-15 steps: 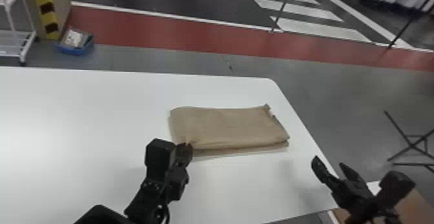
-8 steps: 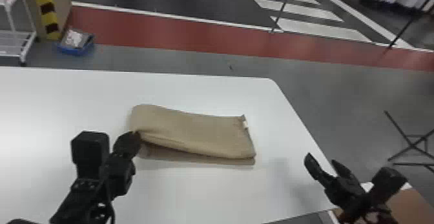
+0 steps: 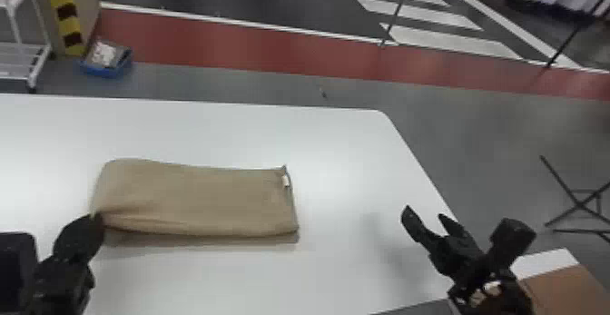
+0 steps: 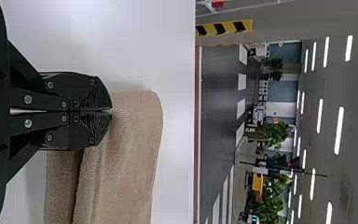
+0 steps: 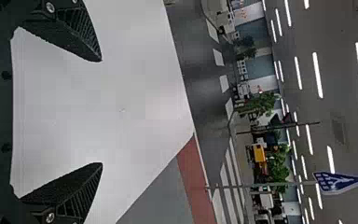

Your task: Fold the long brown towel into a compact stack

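Dragging the brown towel (image 3: pixel 195 196) towards the robot's left since the earlier frames, by means of the left gripper (image 4: pixel 111 111). Clamping the towel's near left corner between fingertips drawn together, and gathering small creases just beyond the pinch. Lying in an oblong fold on the white table (image 3: pixel 345 173), beyond and to the right of the left gripper's tips. Exposing a lower layer (image 3: pixel 204 242) on the near side, running rightward from just beside the pinch. Holding the right gripper (image 5: pixel 101 112) with fingers spread apart, well to the right of the clamped one. Probably behaving as light, soft and limp cloth, offering good friction through a nubby pile and risking little damage; likely shearing between layers under a one-sided pull. Calling, in judgement, for a deeper bite through every layer at the pinched corner, and for a second hold near the pale tag (image 3: pixel 285 181), at the end well right of the left gripper
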`<action>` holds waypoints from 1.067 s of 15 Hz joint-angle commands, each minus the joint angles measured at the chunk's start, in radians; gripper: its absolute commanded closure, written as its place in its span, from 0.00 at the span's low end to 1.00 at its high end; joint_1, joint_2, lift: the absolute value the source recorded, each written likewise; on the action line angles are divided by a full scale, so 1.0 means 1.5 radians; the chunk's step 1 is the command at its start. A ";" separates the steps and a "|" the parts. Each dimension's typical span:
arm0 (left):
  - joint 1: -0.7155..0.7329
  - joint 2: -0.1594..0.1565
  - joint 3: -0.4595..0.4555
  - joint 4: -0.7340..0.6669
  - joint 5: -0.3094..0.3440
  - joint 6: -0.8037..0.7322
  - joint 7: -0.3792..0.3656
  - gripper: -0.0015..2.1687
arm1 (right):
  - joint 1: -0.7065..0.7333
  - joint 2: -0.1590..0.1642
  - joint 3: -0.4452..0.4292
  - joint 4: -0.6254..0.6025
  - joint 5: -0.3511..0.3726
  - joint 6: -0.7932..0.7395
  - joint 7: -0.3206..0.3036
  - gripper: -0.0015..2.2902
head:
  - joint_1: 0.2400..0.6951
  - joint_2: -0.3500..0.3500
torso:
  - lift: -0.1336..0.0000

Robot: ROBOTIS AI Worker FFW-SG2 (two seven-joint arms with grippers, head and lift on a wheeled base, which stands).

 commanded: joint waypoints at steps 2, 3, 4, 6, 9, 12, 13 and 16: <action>0.040 0.012 -0.008 -0.040 -0.009 0.028 -0.007 0.65 | -0.010 0.003 0.033 -0.001 0.011 0.012 -0.007 0.04 | 1.00 0.00 | 0.07; 0.043 0.012 -0.021 -0.048 -0.019 0.055 -0.012 0.65 | -0.011 0.003 0.042 -0.001 0.012 0.012 -0.011 0.04 | 1.00 0.00 | 0.07; 0.046 0.014 -0.030 -0.054 -0.025 0.079 -0.014 0.65 | -0.011 0.003 0.048 -0.002 0.012 0.014 -0.014 0.04 | 1.00 0.00 | 0.07; 0.045 0.013 -0.044 -0.062 -0.038 0.079 -0.013 0.54 | -0.011 0.004 0.055 -0.011 0.013 0.018 -0.017 0.04 | 1.00 0.00 | 0.07; 0.049 0.016 -0.030 -0.096 -0.046 0.067 -0.013 0.01 | -0.011 0.003 0.069 -0.035 0.018 0.043 -0.017 0.03 | 1.00 0.00 | 0.07; 0.057 0.013 0.017 -0.110 -0.052 0.016 0.000 0.01 | -0.012 0.003 0.088 -0.056 0.029 0.069 -0.017 0.03 | 1.00 0.01 | 0.07; 0.056 0.009 0.027 -0.107 -0.046 -0.017 -0.004 0.01 | -0.016 0.002 0.099 -0.059 0.032 0.080 -0.018 0.03 | 1.00 0.03 | 0.07; 0.001 0.005 0.015 -0.062 -0.012 -0.056 -0.048 0.02 | -0.038 0.003 0.146 -0.078 0.064 0.129 -0.028 0.04 | 1.00 0.13 | 0.07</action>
